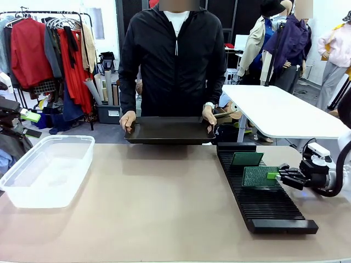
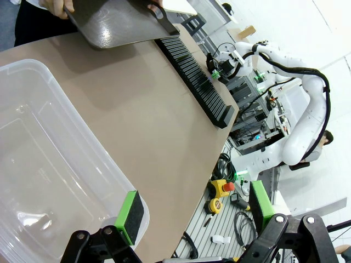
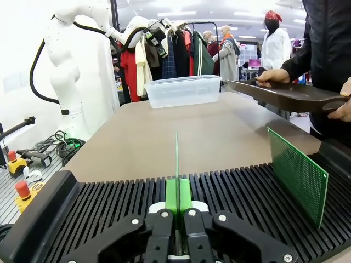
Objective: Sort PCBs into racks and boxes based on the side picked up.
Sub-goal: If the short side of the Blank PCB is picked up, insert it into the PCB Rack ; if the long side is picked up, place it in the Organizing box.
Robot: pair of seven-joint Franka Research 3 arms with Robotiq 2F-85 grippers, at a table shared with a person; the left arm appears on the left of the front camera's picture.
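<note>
A robotics lab set up in a clothing workroom: a garment rail [image 1: 49,22] hung with coats stands at ten o'clock, a white table [image 1: 282,112] at two o'clock, and cables and emergency-stop buttons [image 2: 224,187] lie beside the bench.

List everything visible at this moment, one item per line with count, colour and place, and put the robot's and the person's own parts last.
PCBs: two, green, both standing upright in the rack's slots; the nearer one is pinched by the right gripper, the other stands alone toward the far end.
Rack: one, black, slotted, on the robot's right side of the table.
Box: one, clear plastic, robot's left side of the table, nothing seen inside.
Tray: one, dark brown, held at the table's far edge.
Table: one, beige top.
Right gripper: black with green pads, shut on the nearer PCB's edge.
Left gripper: black with green pads, open, raised near the box.
Person's hands: two, gripping the tray's ends.
</note>
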